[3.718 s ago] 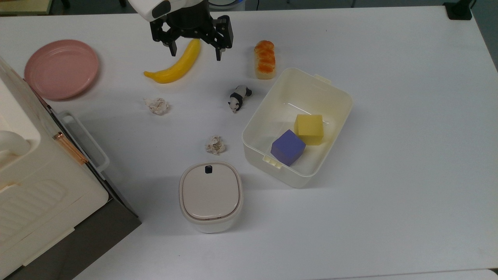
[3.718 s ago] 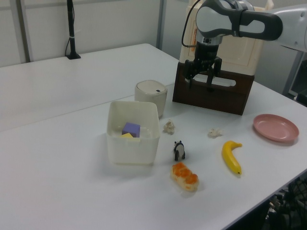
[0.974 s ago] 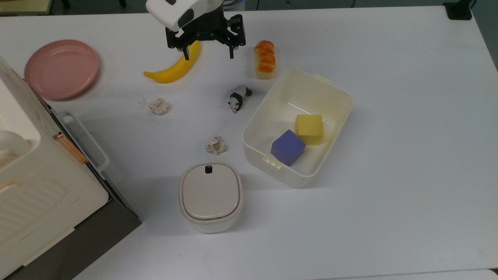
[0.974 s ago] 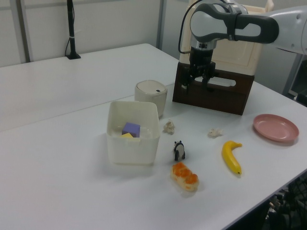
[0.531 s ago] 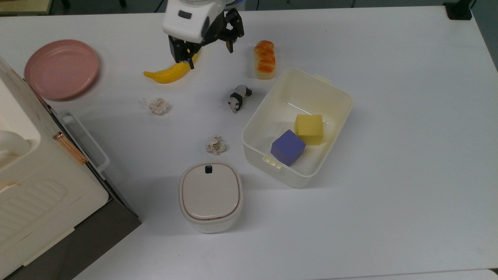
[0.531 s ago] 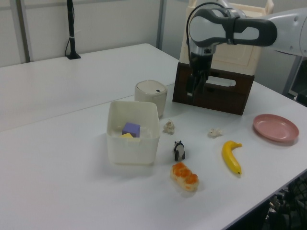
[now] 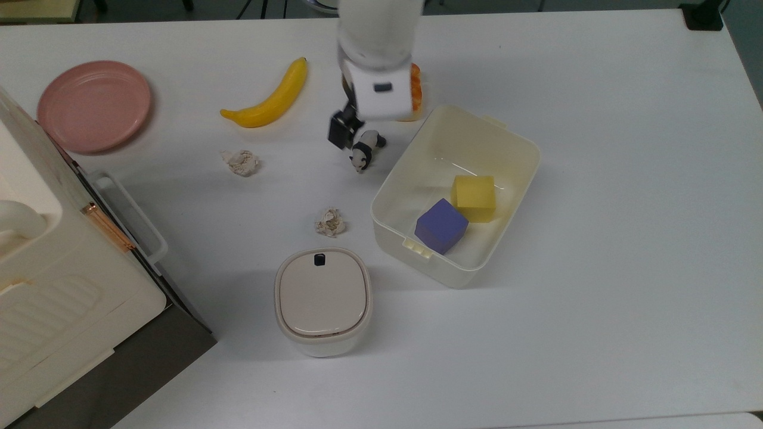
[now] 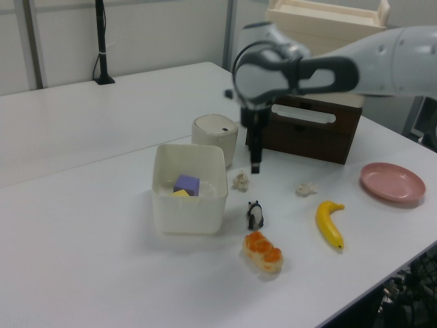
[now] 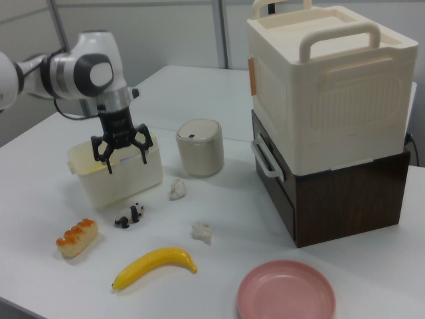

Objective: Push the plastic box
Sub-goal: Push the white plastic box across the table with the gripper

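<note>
The plastic box (image 7: pixel 393 179) is a cream-white tub lying at an angle right of centre in the top view, with a yellow cube (image 7: pixel 474 198) and a purple cube (image 7: pixel 441 225) inside. It also appears in the left view (image 8: pixel 189 198) and the right view (image 9: pixel 126 183). My gripper (image 9: pixel 126 161) hangs open with nothing between its fingers, pointing down in front of the box's long wall. In the top view the white wrist covers most of it, and one black finger (image 7: pixel 338 132) shows beside the toy panda (image 7: pixel 366 149), left of the box. In the left view the gripper (image 8: pixel 255 162) is seen edge on.
A bread roll (image 7: pixel 416 89) lies partly under the wrist. A banana (image 7: pixel 268 98), a pink plate (image 7: pixel 94 106) and two paper balls (image 7: pixel 240 162) (image 7: pixel 329 221) lie on the top view's left. A lidded white container (image 7: pixel 323 301) stands in front, with a large cream appliance (image 7: pixel 53 286) at the left edge.
The arm swung from above the banana towards the top view's right and came down beside the panda, close to the box's long side. The wrist turned. The box has not moved.
</note>
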{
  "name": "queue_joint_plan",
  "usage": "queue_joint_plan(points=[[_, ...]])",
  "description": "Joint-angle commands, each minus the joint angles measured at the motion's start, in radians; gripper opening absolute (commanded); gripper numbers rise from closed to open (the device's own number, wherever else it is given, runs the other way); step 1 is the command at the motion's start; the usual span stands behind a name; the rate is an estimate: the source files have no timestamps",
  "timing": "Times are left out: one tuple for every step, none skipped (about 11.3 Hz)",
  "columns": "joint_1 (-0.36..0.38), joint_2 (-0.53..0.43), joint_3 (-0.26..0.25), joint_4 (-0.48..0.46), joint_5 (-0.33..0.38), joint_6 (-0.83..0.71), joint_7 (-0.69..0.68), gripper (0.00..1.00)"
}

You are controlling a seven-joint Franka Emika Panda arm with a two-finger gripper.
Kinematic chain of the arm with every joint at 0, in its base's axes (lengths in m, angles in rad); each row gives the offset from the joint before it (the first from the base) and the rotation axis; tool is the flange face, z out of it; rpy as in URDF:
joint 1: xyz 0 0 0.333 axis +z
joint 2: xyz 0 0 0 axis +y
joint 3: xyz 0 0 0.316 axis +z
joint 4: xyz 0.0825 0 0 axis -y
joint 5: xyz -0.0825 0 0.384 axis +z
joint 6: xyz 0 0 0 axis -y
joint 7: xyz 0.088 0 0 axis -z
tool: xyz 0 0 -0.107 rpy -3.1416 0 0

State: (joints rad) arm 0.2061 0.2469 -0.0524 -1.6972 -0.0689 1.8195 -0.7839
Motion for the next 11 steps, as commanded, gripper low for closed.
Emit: queue_joint_plan(points=[[0.041, 0.083, -0.011, 0.005, -0.077, 0.105, -0.031, 0.99], [0.050, 0.103, -0.011, 0.007, -0.094, 0.136, -0.031, 0.99], [0.055, 0.115, -0.011, 0.008, -0.100, 0.158, -0.028, 0.99], [0.064, 0.117, -0.011, 0.010, -0.101, 0.170, -0.028, 0.99], [0.075, 0.127, -0.011, 0.014, -0.103, 0.175, -0.025, 0.99], [0.091, 0.133, -0.009, 0.031, -0.103, 0.175, -0.021, 0.99], [0.096, 0.135, -0.009, 0.033, -0.098, 0.175, -0.017, 0.99], [0.098, 0.135, -0.001, 0.033, -0.098, 0.175, -0.015, 1.00], [0.098, 0.137, 0.011, 0.034, -0.101, 0.176, -0.014, 1.00], [0.098, 0.146, 0.019, 0.048, -0.101, 0.176, 0.000, 1.00], [0.105, 0.158, 0.020, 0.068, -0.101, 0.176, 0.029, 1.00]])
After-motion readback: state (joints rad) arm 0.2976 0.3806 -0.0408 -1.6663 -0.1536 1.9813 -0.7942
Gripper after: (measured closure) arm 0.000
